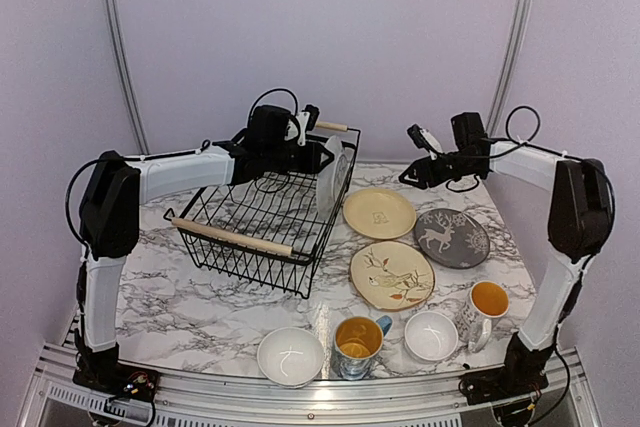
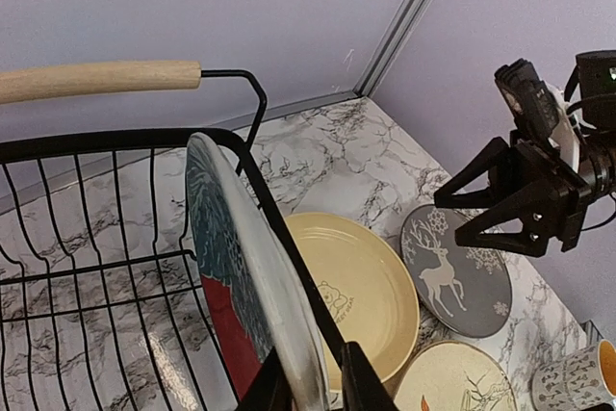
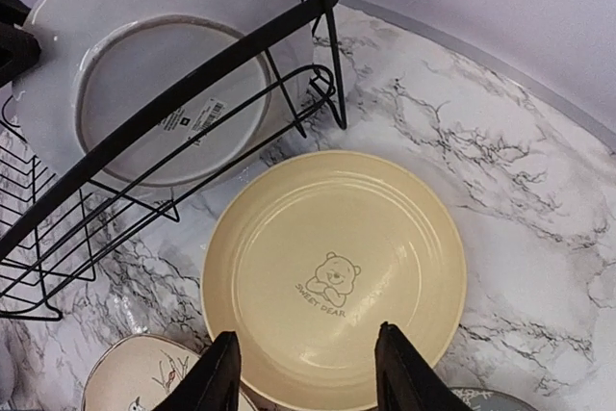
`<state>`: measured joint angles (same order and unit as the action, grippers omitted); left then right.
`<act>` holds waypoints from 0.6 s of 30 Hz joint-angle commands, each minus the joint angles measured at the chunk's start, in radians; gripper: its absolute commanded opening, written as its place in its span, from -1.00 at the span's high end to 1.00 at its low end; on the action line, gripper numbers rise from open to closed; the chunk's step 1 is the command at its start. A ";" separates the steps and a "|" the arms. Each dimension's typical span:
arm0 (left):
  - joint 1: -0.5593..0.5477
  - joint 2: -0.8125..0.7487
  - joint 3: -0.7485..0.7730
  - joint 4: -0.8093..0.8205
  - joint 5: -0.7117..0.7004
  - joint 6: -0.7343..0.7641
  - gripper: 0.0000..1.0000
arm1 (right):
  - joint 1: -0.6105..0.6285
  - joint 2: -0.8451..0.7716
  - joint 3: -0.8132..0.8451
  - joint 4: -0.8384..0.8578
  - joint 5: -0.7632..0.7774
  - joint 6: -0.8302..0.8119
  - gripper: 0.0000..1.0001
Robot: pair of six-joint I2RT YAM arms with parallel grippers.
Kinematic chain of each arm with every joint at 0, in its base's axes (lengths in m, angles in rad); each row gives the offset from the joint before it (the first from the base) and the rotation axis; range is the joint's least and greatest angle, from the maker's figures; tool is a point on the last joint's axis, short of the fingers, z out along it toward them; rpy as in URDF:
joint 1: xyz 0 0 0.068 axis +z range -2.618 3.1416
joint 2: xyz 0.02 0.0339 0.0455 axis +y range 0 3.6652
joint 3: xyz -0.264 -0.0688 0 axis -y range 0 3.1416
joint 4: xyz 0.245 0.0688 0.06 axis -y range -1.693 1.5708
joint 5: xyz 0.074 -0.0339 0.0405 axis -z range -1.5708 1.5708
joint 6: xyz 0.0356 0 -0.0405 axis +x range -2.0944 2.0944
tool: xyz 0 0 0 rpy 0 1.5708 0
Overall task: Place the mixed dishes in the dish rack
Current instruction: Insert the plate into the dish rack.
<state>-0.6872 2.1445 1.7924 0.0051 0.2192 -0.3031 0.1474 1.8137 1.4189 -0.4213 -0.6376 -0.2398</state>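
Left tool (image 2: 313,387), mostly cut off, clamped on plate (image 2: 241,257); right tool (image 3: 308,372) apart.

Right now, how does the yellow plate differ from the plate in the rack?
The yellow plate lies flat, face up, on the table; the rack plate stands on edge inside the rack. The yellow plate is plain with a bear drawing; the rack plate shows teal and red in front, white behind. The left claw grips the rack plate; nothing holds the yellow plate. Both sit by the rack's right side.
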 commanded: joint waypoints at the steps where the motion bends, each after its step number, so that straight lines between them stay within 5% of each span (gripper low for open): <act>1: -0.003 -0.008 -0.016 -0.025 0.037 -0.017 0.62 | 0.090 0.142 0.219 -0.036 0.211 0.093 0.11; 8: -0.005 -0.018 -0.029 -0.025 0.051 -0.021 0.68 | 0.166 0.408 0.529 -0.112 0.267 0.127 0.17; 18: -0.013 -0.080 -0.109 0.014 0.068 -0.019 0.87 | 0.237 0.593 0.778 -0.119 0.274 0.108 0.15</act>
<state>-0.6880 2.1246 1.7386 -0.0051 0.2432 -0.3683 0.3443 2.3714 2.0869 -0.5262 -0.3676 -0.1268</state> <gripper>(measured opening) 0.096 0.418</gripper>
